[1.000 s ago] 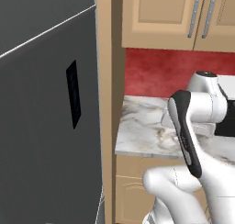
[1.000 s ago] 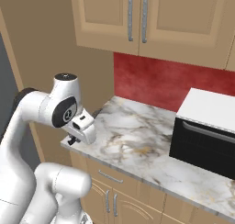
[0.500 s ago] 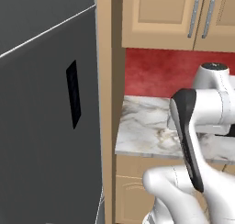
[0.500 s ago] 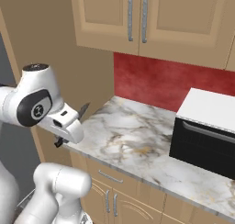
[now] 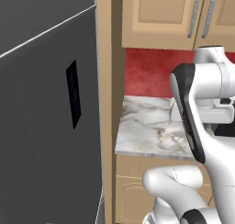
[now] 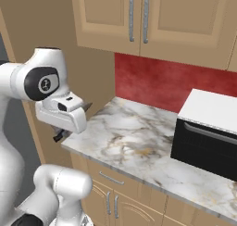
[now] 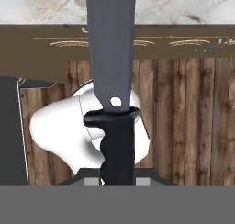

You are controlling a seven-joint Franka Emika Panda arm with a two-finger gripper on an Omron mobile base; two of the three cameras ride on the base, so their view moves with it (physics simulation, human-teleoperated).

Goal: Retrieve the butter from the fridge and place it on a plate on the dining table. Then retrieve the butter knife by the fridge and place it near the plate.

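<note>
My gripper [image 7: 117, 180] is shut on the butter knife [image 7: 112, 58]. The knife has a black ribbed handle and a broad grey blade that runs up the middle of the hand view. In the right base view the hand hovers just off the counter's left corner, and the knife's blade tip [image 6: 87, 107] pokes out beside it. The fridge [image 5: 46, 126] fills the left side of the left base view, matte grey with its door closed. The butter, the plate and the dining table are out of view.
A marble wall counter [image 6: 139, 141] carries a black-and-white microwave [image 6: 208, 137] at its right. Tan upper cabinets [image 6: 139, 16] hang above a red backsplash [image 6: 157, 81]. A tan side panel [image 5: 108, 103] separates fridge and counter. Wooden floor [image 7: 193, 126] lies below the hand.
The arm has swung left, and the hand with the knife has drifted from over the counter's edge to off its left corner. The grip has stayed shut.
</note>
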